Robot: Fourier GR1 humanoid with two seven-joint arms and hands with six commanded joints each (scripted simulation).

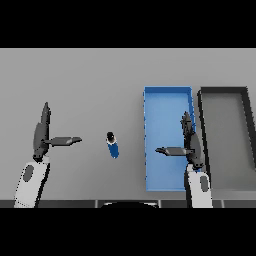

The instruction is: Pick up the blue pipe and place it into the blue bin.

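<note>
I see the blue pipe on the table, between my spread left hand and the blue bin; my spread right hand should swing left, straight over it.

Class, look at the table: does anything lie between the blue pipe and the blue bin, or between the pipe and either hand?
Nothing visible does. The blue pipe stands on bare grey table, with open surface between it and the blue bin to its right. The left hand and the right hand, which hovers over the bin, each have a clear line to it.
</note>
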